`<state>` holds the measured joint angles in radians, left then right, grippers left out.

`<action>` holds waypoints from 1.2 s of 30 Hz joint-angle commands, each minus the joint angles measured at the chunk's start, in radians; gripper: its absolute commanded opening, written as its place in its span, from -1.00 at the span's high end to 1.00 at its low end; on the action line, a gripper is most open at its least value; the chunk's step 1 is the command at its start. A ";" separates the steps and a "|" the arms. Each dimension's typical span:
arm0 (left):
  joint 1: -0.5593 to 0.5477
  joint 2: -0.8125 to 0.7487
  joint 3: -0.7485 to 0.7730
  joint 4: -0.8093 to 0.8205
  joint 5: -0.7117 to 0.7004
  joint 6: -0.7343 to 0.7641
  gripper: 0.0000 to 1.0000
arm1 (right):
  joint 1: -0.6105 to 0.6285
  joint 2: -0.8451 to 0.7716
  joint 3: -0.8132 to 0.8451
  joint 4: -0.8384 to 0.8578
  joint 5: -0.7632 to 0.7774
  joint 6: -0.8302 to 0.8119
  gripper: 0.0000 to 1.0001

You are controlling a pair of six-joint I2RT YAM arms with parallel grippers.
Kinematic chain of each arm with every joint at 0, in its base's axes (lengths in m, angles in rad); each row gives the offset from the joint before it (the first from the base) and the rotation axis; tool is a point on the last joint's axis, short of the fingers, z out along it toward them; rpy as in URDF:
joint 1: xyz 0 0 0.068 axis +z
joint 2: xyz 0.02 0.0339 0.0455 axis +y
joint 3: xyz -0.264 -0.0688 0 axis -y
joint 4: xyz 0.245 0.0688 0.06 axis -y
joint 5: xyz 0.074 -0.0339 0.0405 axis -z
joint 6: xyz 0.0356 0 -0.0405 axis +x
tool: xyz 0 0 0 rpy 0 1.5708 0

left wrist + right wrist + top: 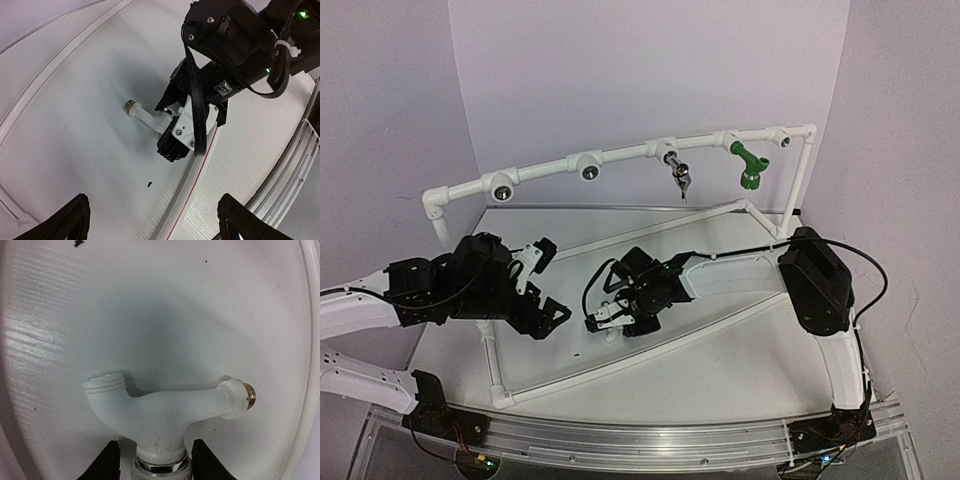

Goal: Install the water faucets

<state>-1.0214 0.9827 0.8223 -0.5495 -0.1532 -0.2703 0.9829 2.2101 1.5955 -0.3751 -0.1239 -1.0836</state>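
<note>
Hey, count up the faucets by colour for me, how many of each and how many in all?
1 white faucet, held in the right gripper down at the table
1 chrome faucet, hanging from the pipe frame
1 green faucet, hanging from the same pipe
Total: 3 faucets

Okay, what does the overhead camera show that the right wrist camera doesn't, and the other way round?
Only overhead: the white pipe frame with a chrome faucet and a green faucet hanging from it, plus the open left gripper. Only right wrist: up close, the threaded end and brass tip of the white faucet. Both: that faucet between the fingers of the right gripper, with the white table behind it.
</note>
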 commanded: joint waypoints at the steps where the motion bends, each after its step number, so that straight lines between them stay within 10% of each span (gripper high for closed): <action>1: -0.003 -0.082 0.010 0.018 -0.042 -0.016 -0.76 | 0.002 0.009 0.023 -0.057 0.018 -0.033 0.19; 18: -0.002 -0.094 0.084 0.028 -0.039 -0.068 -0.82 | 0.001 -0.405 -0.037 -0.225 0.043 -0.251 0.58; 36: -0.002 0.135 0.361 0.105 0.427 -0.287 -0.84 | 0.159 -0.797 -0.145 -0.314 0.080 -0.363 0.53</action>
<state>-1.0222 1.0991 1.1059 -0.5374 0.1343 -0.4681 1.0914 1.5060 1.5035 -0.7269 -0.1117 -1.3767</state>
